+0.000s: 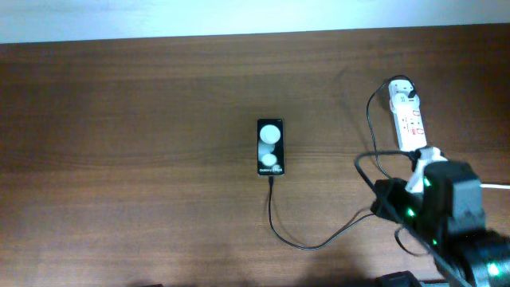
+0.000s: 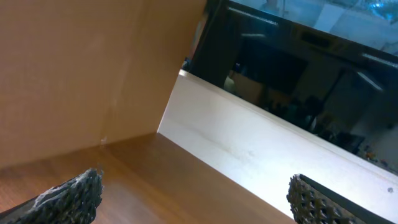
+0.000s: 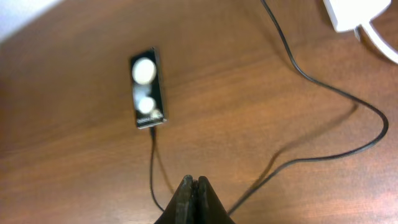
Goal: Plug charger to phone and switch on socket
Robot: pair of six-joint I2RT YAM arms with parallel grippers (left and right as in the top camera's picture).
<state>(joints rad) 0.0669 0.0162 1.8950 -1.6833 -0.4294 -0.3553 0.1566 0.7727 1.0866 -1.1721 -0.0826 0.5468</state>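
The black phone (image 1: 270, 147) lies flat in the middle of the table, with two white round shapes on its face; it also shows in the right wrist view (image 3: 148, 88). The thin black charger cable (image 1: 319, 241) has its tip at the phone's near end and loops right to the white adapter (image 1: 401, 89), which sits in the far end of the white socket strip (image 1: 408, 119). My right gripper (image 3: 194, 186) is shut and empty, above the table right of the cable loop (image 3: 323, 155). My left gripper (image 2: 196, 199) is open and empty, away from these things.
The strip's thick white cord (image 1: 494, 186) runs off to the right behind my right arm (image 1: 446, 207). A corner of the strip shows in the right wrist view (image 3: 351, 12). The left wrist view shows the table's far edge and a pale wall (image 2: 261, 155).
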